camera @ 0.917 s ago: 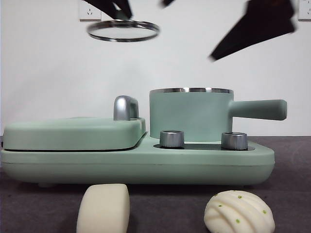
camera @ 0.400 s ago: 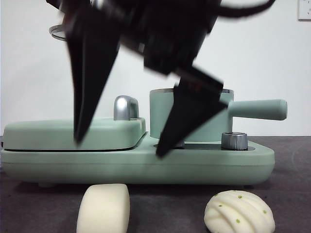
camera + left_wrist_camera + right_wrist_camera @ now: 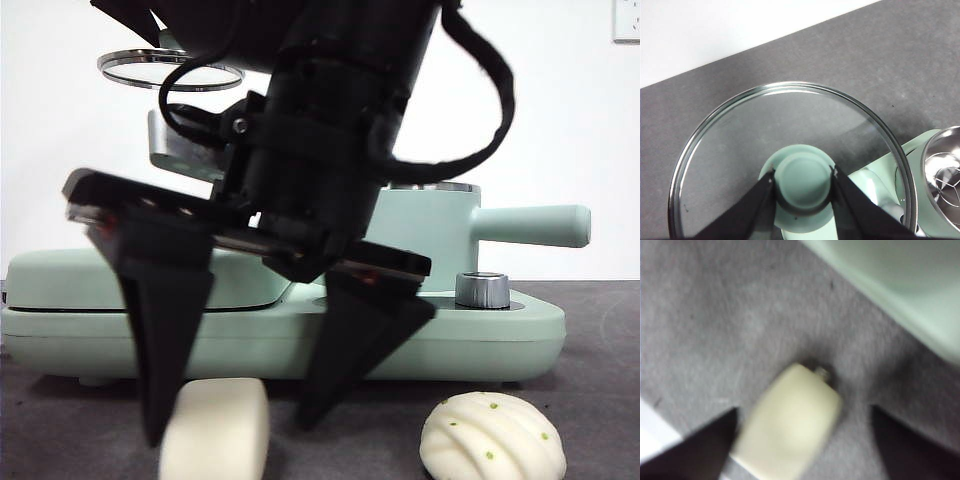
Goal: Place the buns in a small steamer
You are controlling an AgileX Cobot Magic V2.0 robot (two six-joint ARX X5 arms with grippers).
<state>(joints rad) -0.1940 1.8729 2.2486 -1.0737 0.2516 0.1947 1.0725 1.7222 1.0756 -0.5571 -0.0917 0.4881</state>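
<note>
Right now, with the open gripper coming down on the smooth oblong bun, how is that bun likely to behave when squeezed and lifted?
The smooth bun looks soft, so it will probably dent rather than resist. It lies flat on the table with blunt ends, so it seems unlikely to roll. The right gripper straddles it with jaws wide; its matte skin should not be slippery, though that is a guess.

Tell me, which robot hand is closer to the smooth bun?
The right. The right gripper hangs open just above the smooth bun, a jaw on each side. The left gripper is up high, holding the glass lid by its knob.
</note>
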